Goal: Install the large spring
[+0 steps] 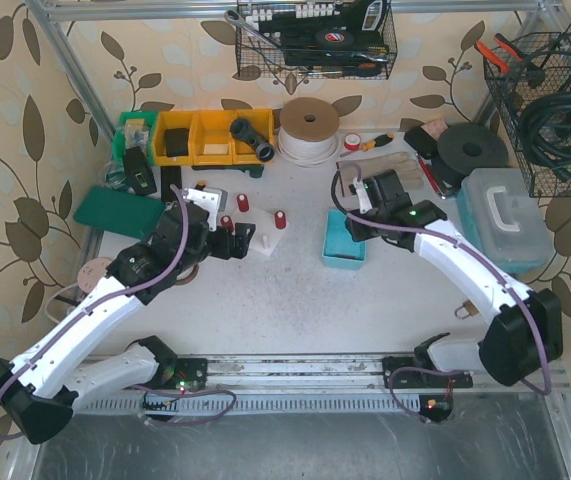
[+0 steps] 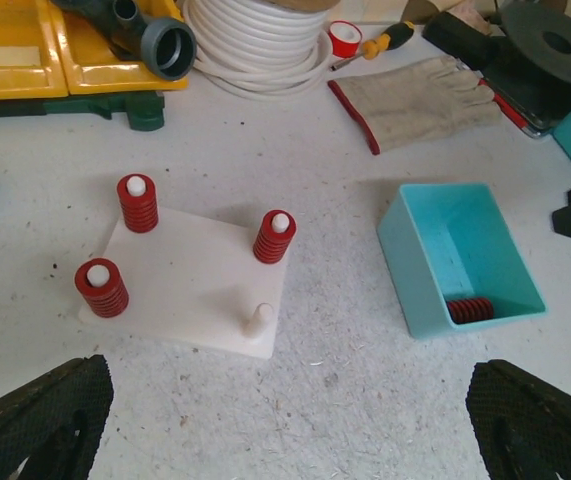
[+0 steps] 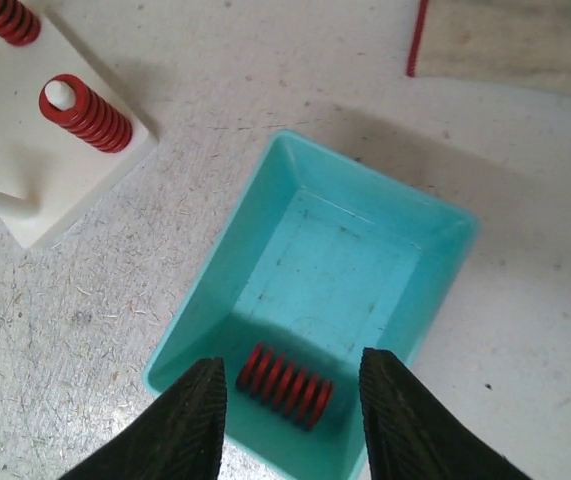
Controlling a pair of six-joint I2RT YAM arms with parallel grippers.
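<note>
Only one loose spring (image 3: 285, 385) lies flat in the teal bin (image 3: 215, 260), directly under the right hand (image 3: 292, 372), whose jaws stand partly apart and grip nothing; three more springs (image 2: 137, 203) sit on pegs of the white plate (image 2: 190, 275) beside one bare peg (image 2: 259, 318), while the left hand (image 2: 285, 390) gapes wide.

At upper centre we see a white cable coil (image 1: 300, 150) beside yellow bins (image 1: 205, 140); a pale toolbox (image 1: 505, 215) sits at right.
</note>
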